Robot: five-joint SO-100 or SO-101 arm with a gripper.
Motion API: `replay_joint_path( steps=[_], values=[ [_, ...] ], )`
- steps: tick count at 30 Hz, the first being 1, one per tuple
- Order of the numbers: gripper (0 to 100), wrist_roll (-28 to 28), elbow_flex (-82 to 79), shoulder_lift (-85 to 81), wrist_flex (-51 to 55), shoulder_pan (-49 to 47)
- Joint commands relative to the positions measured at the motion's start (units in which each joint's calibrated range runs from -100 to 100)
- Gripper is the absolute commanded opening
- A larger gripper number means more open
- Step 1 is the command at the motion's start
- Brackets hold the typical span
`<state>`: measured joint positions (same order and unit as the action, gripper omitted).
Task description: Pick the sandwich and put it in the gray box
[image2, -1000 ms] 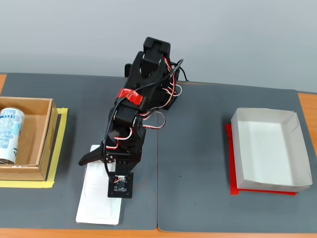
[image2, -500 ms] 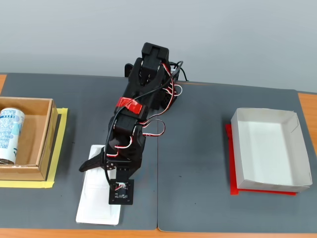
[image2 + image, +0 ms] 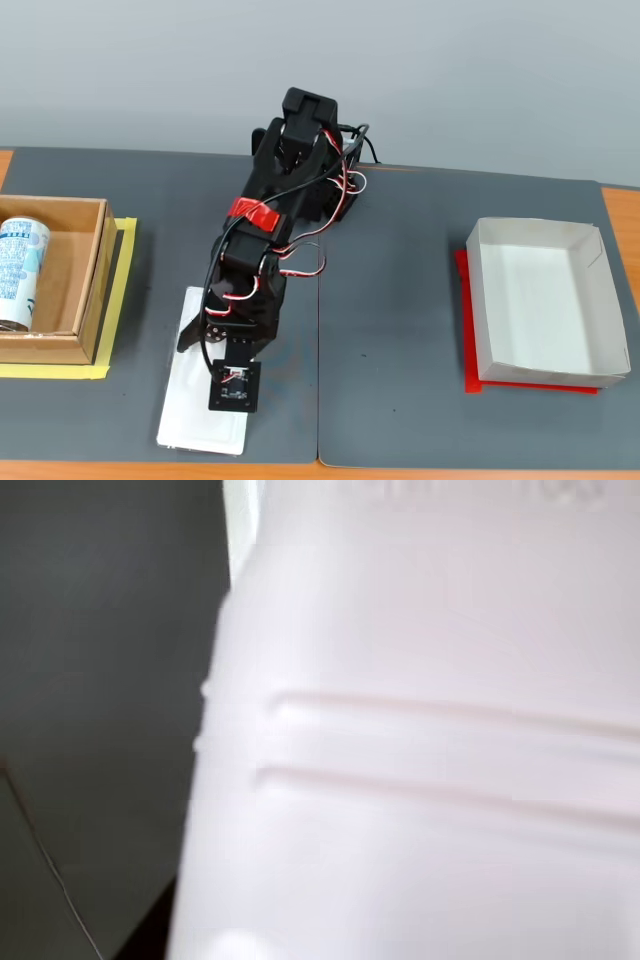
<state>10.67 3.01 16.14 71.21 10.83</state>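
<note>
Your end effector (image 3: 205,335) sits low over the sandwich (image 3: 190,400), which lies flat on the tabletop (image 3: 390,330) at front left in the fixed view; it is closing, but whether it grips, you cannot tell. The gray box (image 3: 545,372) stands well apart at right.

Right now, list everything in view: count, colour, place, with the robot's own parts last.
sandwich: one, white wrapped pack, flat on the dark mat at lower left of the fixed view, under the arm; fills the blurred wrist view.
gray box: one, pale grey-white, empty, at right on a red sheet.
brown cardboard box: one, at the left edge on yellow tape.
can: one, blue-white print, lying inside the brown box.
mat: dark grey, covering the orange table.
arm: one, black with red tape and wires, leaning down over the sandwich.
pincer: one, black, low over the sandwich; partly open and closing.
</note>
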Motion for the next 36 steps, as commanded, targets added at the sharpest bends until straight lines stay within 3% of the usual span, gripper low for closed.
replay_joint_path(
  steps=[1,11,36],
  values=[
    [29,0.5,1.7,-1.3,1.0,-0.4],
    [18,0.1,2.2,-1.4,2.2,-0.7],
    [18,0.5,1.5,-17.6,2.8,-8.9]
  ],
)
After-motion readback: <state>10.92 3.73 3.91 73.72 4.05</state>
